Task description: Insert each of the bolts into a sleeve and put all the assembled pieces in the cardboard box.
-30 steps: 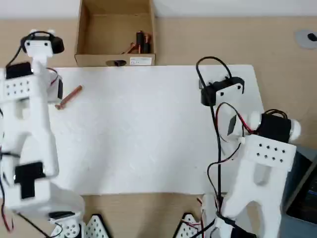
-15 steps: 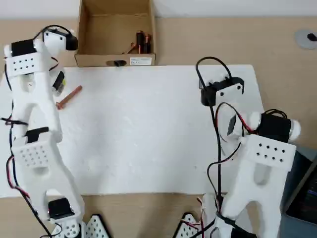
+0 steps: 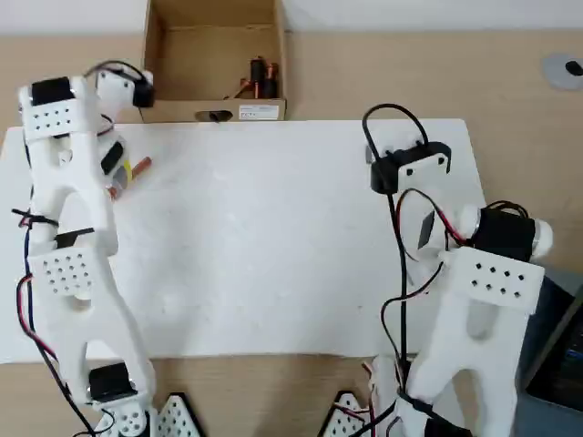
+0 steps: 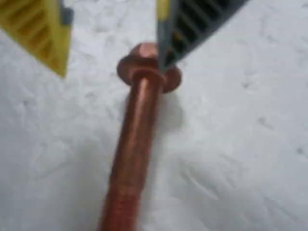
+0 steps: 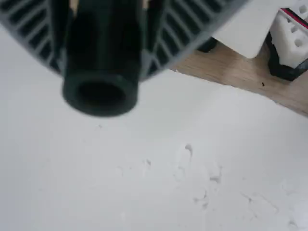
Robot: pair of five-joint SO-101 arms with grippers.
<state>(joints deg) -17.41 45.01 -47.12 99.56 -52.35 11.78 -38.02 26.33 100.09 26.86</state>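
The copper bolt lay flat on the white foam sheet, far-left corner, just on the near side of the cardboard box. It looked like a stiff, light metal rod, smooth and round, so I'd guess it rolls or squirts out if pinched off-centre. Best bet was grabbing across the shank just below the flanged head. The left gripper hung right over the head end, pincer spread wide with nothing in it, arm stretched far and tipped down. The right gripper sat over the sheet's right side, clenched on a black sleeve.
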